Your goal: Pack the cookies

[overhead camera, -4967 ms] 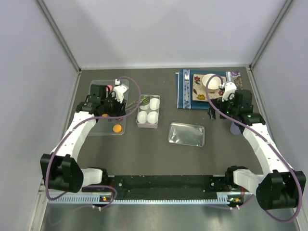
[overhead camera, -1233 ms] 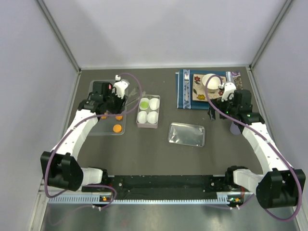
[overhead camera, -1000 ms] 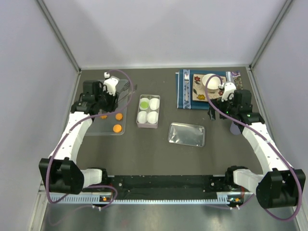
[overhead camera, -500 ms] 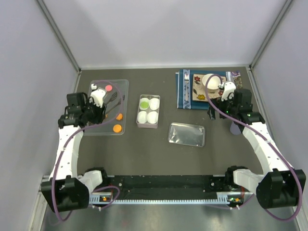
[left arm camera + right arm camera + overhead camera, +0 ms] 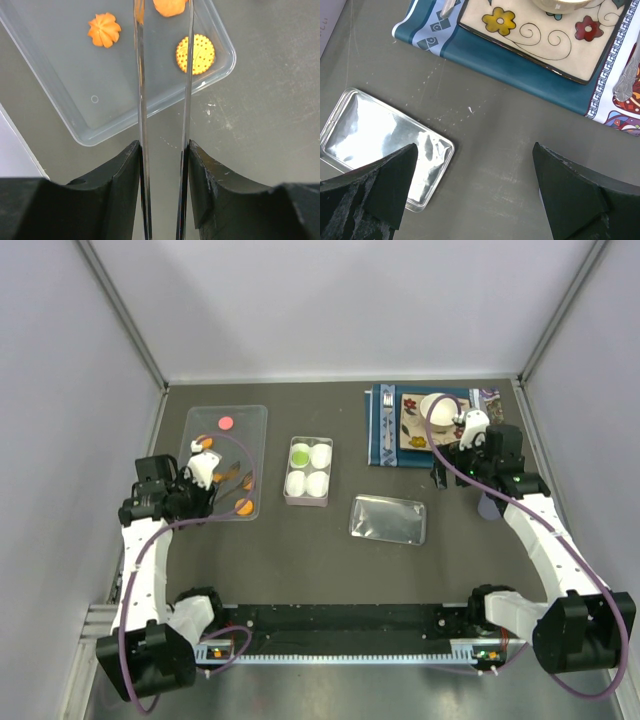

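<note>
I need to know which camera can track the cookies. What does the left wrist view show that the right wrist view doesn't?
Only the left wrist: a clear tray holding orange cookies, one round and dotted, one flower-shaped. Only the right wrist: a silvery rectangular tray, a blue placemat and a flower-patterned plate. Both: the dark table.

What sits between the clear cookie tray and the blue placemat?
The four-cup box, with a green cookie in one cup, seen in the top view.
</note>
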Motion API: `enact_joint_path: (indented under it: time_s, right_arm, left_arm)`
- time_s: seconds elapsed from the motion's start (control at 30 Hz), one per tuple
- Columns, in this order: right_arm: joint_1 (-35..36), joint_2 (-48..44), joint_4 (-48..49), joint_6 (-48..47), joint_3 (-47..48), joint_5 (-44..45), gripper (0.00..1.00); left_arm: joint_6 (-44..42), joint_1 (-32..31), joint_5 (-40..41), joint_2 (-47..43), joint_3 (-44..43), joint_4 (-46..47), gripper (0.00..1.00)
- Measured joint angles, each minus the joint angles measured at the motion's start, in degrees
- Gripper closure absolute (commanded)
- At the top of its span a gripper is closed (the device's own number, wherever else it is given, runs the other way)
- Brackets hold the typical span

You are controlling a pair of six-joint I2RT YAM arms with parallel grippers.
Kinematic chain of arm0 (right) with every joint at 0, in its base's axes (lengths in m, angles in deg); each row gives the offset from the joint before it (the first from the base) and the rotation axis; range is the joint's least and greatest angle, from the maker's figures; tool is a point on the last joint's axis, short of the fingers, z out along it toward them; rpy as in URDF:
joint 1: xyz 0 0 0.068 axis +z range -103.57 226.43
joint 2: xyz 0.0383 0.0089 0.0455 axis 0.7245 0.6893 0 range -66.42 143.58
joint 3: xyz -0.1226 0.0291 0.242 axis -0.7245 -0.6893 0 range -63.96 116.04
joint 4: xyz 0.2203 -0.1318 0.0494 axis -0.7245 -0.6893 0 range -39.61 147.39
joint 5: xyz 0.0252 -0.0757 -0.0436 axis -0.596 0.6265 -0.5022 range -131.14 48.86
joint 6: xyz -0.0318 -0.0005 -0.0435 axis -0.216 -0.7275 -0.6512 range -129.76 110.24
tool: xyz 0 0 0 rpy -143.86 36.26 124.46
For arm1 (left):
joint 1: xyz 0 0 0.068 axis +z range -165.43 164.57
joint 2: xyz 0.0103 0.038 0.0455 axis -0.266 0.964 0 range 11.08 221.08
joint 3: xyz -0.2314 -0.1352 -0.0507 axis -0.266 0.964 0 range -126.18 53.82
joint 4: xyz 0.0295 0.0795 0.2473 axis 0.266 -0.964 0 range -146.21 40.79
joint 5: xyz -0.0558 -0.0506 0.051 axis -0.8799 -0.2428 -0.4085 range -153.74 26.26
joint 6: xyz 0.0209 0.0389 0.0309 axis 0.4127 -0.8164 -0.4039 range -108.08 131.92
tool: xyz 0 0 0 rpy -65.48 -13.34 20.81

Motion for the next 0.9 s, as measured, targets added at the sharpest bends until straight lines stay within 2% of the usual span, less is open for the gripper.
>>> enact_joint_path:
  time_s: [0.9]
  right_arm:
    - [0.02,0.00,0.00,0.00,0.00,-0.09,0.01]
  left_arm:
    - [-3.06,2.40,0.00,0.87,4.74,0.79,0.53]
